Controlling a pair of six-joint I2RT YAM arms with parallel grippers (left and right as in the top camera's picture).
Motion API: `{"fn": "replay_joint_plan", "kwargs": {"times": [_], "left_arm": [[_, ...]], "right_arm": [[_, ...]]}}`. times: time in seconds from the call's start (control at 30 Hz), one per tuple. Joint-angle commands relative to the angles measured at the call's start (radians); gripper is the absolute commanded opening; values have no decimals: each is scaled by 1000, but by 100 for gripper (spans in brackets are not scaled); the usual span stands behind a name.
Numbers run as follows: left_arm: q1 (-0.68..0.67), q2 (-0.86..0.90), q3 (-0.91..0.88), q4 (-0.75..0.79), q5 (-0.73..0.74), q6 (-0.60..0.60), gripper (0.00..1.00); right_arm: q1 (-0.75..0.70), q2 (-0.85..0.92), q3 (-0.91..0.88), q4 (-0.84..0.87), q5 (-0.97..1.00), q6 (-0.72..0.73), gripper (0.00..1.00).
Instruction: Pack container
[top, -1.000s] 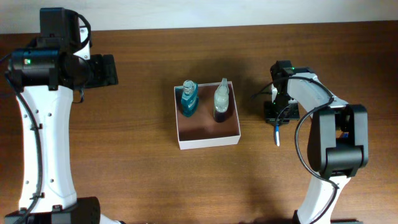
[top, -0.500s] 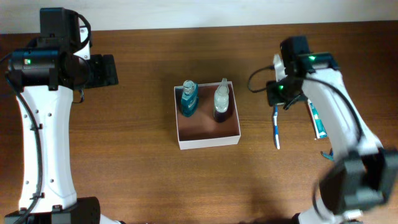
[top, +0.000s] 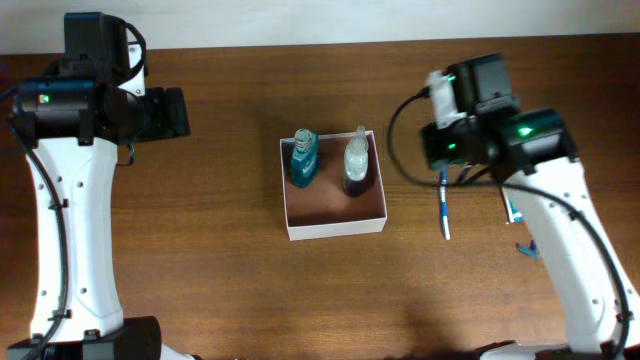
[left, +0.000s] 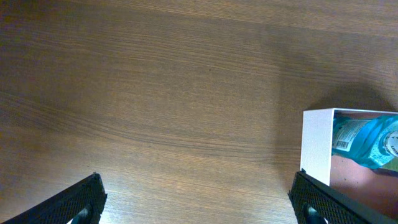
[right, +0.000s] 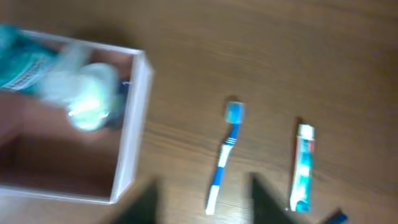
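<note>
Your left arm stands at the left of the table, its gripper facing down at the wood with fingers spread wide and nothing between them. Your right arm bends in above the toothbrush. Its gripper is blurred, yet the fingers show apart and empty. The container sits mid-table between both arms, with a blue bottle and a clear bottle upright along its far wall. A toothpaste tube lies beside the toothbrush, on the side away from the container.

bottles in container, toothbrush to its right
</note>
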Motion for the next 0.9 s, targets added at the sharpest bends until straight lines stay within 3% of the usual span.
{"fn": "replay_joint_plan", "kwargs": {"times": [0.0, 0.13, 0.4, 0.87], "left_arm": [[3, 7, -3, -1, 9, 5, 96], [3, 7, -3, -2, 9, 5, 96], [3, 7, -3, -1, 8, 5, 96], [3, 7, -3, -2, 9, 5, 96]], "right_arm": [[-61, 68, -8, 0, 19, 45, 62], [-103, 176, -52, 2, 10, 82, 64], [-151, 441, -92, 6, -73, 104, 61], [-184, 535, -214, 134, -98, 105, 60]]}}
